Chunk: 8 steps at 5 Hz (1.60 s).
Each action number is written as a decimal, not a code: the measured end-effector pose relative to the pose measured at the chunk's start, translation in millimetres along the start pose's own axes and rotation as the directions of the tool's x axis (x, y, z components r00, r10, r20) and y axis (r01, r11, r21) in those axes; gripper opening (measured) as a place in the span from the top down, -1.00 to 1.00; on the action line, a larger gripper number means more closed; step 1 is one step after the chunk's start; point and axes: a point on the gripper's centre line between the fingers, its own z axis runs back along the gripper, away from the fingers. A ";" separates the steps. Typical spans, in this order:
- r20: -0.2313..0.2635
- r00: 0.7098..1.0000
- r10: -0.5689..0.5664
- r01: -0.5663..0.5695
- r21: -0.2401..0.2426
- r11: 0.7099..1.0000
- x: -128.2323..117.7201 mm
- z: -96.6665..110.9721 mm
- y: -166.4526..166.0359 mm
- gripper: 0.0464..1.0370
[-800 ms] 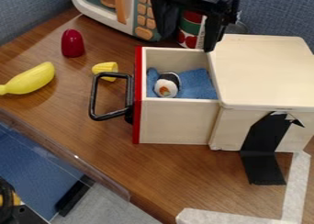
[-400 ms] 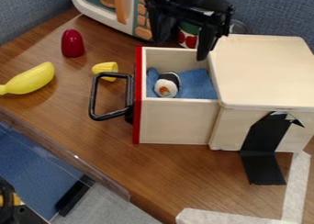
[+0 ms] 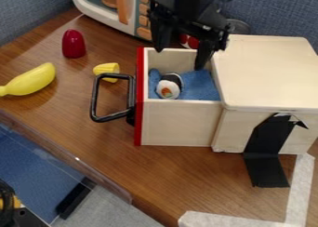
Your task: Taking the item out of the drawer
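Gripper (image 3: 180,58) is hanging over the far end of the drawer (image 3: 180,123), fingers spread wide and nothing between them, so I'd call this the approach, right before the grab. Drawer's already pulled out, so that part needs no work, and the sushi (image 3: 169,85) is lying inside it, closer to the red front than to the box end. Next move, if you ask me: shift a bit toward the near side of the drawer, get one finger on each side of the sushi, go down, close, then lift straight up till it clears the walls. Watch the red front though, since the finger on that side doesn't look like it has tons of room. Also the blue cloth (image 3: 200,84) in there could get pinched and come along for the ride. As for the sushi itself, it's a cute chunky little roll, white like rice, with a dark band round the far side and a patch of orange with a hint of green on the end that faces out of the drawer. Seems to be leaning a bit on the cloth. Looks kinda soft and roundish, so my guess is it'd squish a little and grip fine, but might roll if nudged off center.
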 end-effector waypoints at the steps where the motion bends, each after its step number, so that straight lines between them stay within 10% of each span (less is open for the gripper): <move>1: -0.005 1.000 -0.021 0.021 0.028 0.999 2.4 -14.1 3.5 -0.93; 8: -0.024 1.000 0.000 0.001 0.038 0.999 6.3 -51.3 11.4 -0.93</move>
